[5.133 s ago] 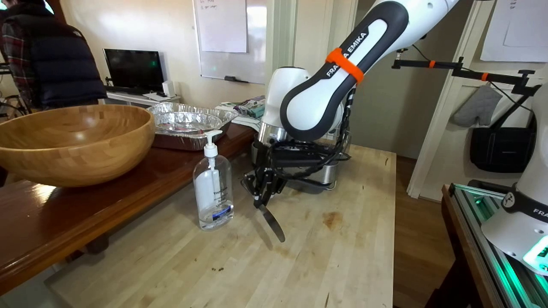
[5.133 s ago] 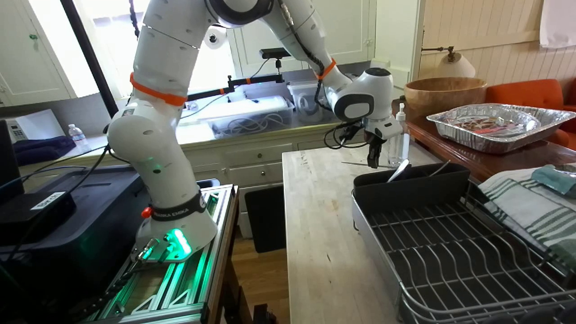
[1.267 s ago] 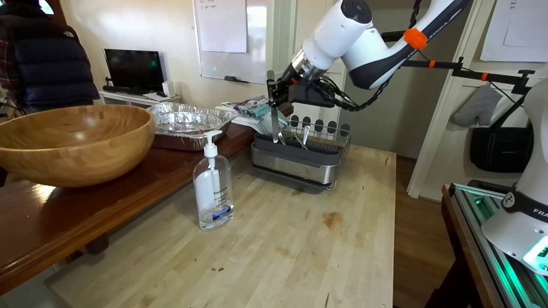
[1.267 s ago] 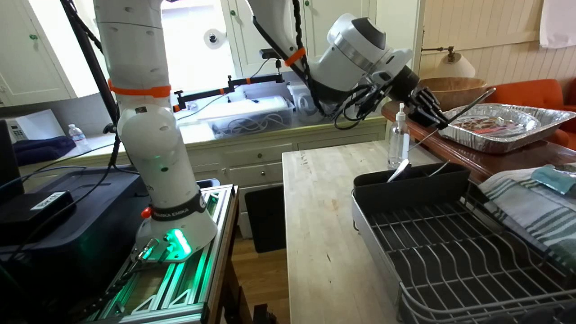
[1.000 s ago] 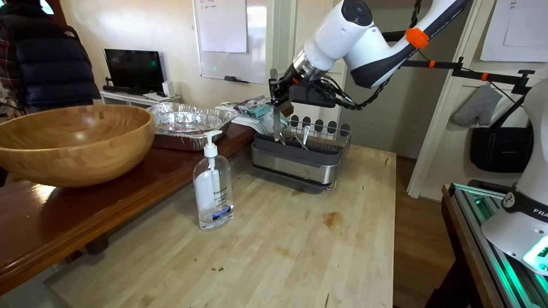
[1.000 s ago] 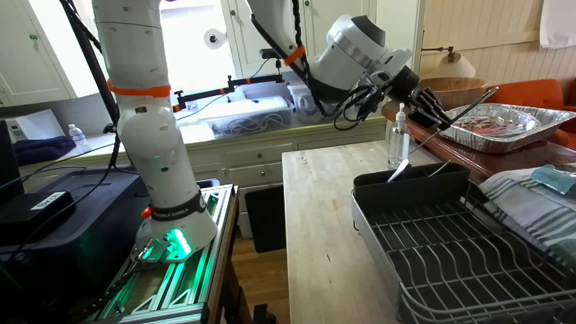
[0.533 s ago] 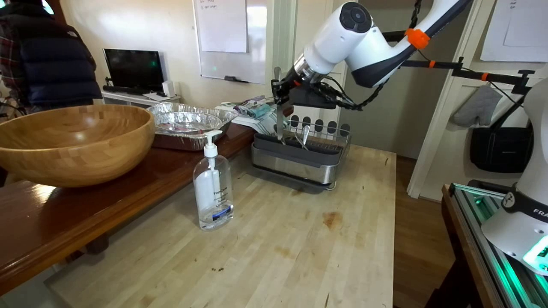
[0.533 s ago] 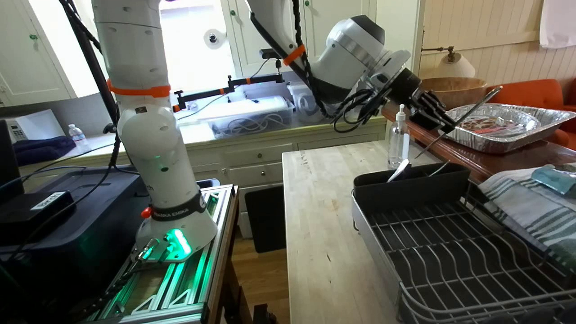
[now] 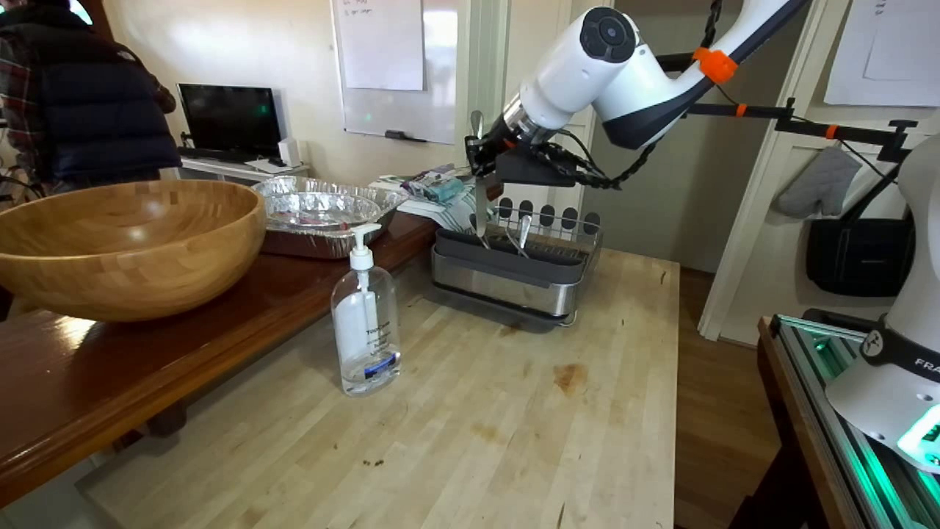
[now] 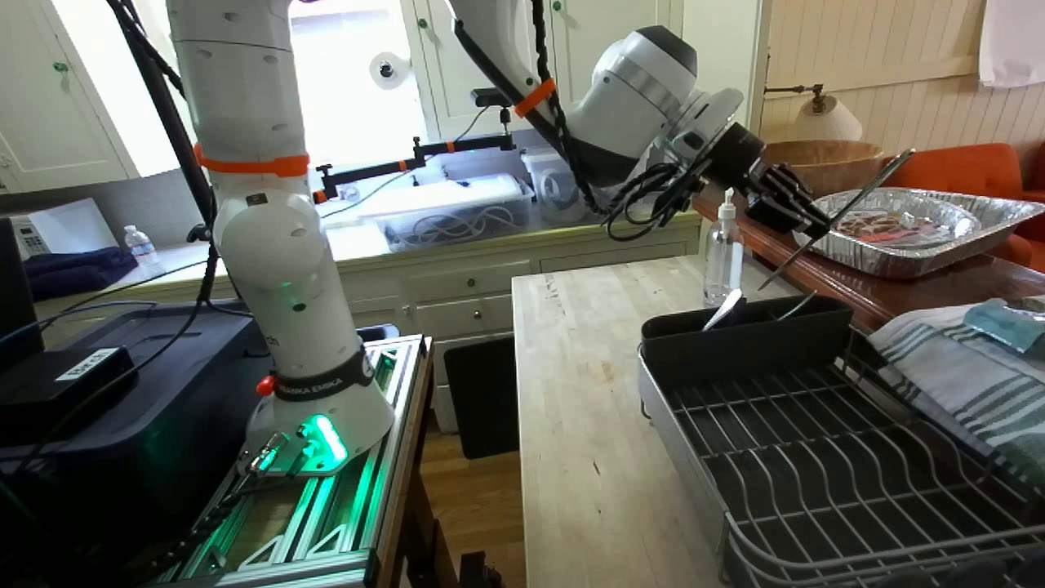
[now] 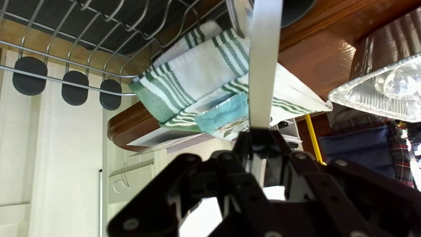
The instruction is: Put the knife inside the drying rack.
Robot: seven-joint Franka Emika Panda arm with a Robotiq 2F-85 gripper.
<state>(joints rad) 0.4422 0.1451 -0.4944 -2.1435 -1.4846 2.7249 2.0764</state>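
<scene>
My gripper [image 9: 481,158] is shut on the knife [image 9: 482,209], which hangs nearly upright in this exterior view. In an exterior view the knife [image 10: 872,189] slants, its lower end just above the far edge of the dark cutlery holder [image 10: 747,343]. The gripper [image 10: 816,227] sits high beyond that holder. The drying rack [image 10: 686,445] has silver walls and wires; its wall also shows in an exterior view [image 9: 507,286]. In the wrist view the knife [image 11: 264,65] runs up from the closed fingertips [image 11: 261,141]. I cannot tell whether the knife touches the holder.
Several utensils [image 10: 722,310] lean in the cutlery holder. The soap bottle [image 9: 367,330] stands on the wooden table [image 9: 470,441]. A foil tray [image 9: 323,213], a wooden bowl [image 9: 132,250] and a striped towel [image 10: 963,367] are on the neighbouring brown table. Dark uprights [image 9: 569,218] rise along the rack.
From low beside the soap bottle, my gripper has risen with the knife to above the holder end of the rack. In the last second it shifted slightly toward the holder.
</scene>
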